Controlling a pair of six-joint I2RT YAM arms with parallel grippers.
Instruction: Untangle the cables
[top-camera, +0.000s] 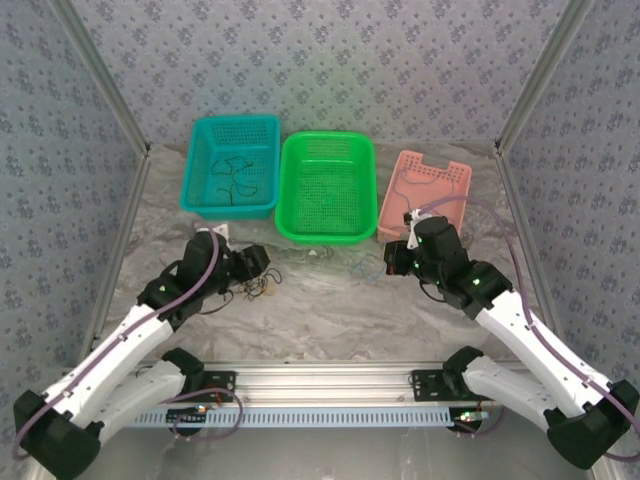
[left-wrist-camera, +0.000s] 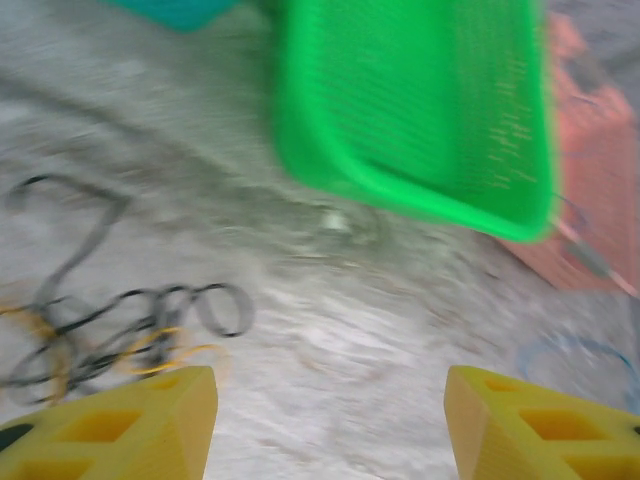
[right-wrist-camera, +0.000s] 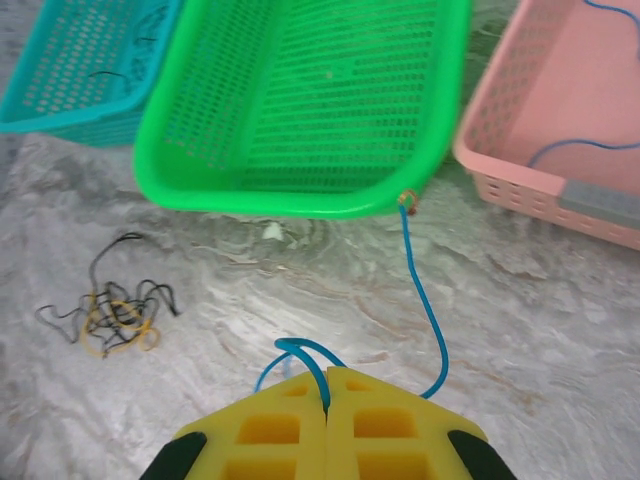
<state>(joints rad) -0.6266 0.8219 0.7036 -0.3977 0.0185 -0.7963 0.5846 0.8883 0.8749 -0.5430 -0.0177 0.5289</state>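
- Two grippers hang well above the middle of the table (right-wrist-camera: 560, 330), one to each side of the loose cables.
- The right gripper (right-wrist-camera: 327, 385) has its yellow fingers pressed together, pinching a loop of the blue cable (right-wrist-camera: 430, 310). From the pinch the cable runs across the table to the near rim of the green basket (right-wrist-camera: 300, 205). Whether its tip merely touches the rim or is hooked there cannot be told. The grip probably serves to lift this one separate wire away from the others.
- The left gripper (left-wrist-camera: 330, 400) has its jaws spread with nothing between them, and its own view is blurred. It hangs above and beside the tangle (left-wrist-camera: 120, 335), plausibly placed there to reach in for a single strand.
- The tangle is made of black and yellow-orange cables knotted together on the table, left of centre and well apart from the blue cable. By the look of it, this is the part of the task not yet done.
- Three baskets stand in a row at the far edge.
  - The teal basket (top-camera: 200, 200), on the left, holds a few dark cables (top-camera: 232, 180) lying loosely spread.
  - The green basket stands in the middle.
  - The pink basket (right-wrist-camera: 520, 180), on the right, holds another blue wire (right-wrist-camera: 590, 145).
  - Sorting by colour seems to be the intent, though this is a judgement only.
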